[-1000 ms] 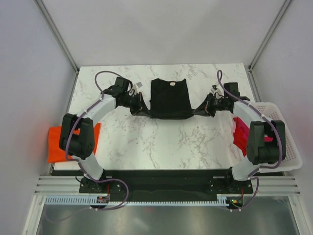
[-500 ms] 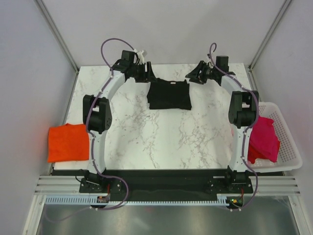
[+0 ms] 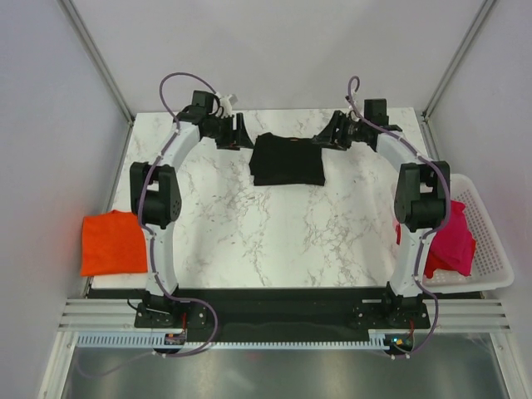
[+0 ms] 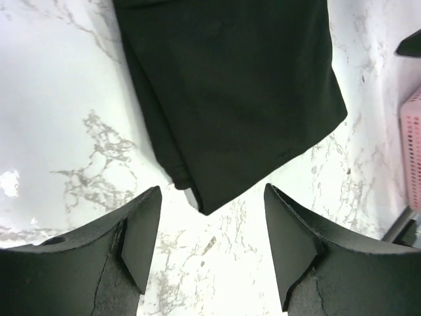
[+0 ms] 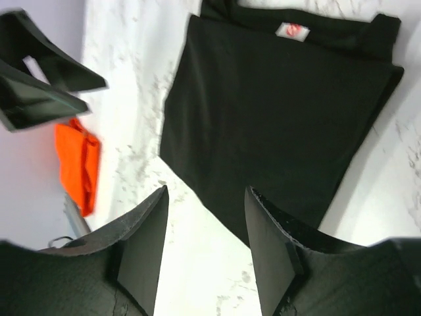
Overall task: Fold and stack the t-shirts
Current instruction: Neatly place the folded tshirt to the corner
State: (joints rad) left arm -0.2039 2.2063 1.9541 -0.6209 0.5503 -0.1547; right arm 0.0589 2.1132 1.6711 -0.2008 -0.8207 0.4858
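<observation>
Black t-shirt [image 3: 288, 160] — folded to a compact rectangle, flat at the far middle of the marble surface [image 3: 274, 233], white neck label [image 5: 293, 31] showing at its far edge. Left hand [image 4: 212, 191] and right hand [image 5: 206, 191] — one at each far corner of the black t-shirt, both with fingers spread wide and gripping nothing. Orange t-shirt [image 3: 112, 242] lies folded at the surface's near left edge; magenta-pink t-shirt [image 3: 453, 243] sits bunched in the white basket [image 3: 490, 241] at the right.
</observation>
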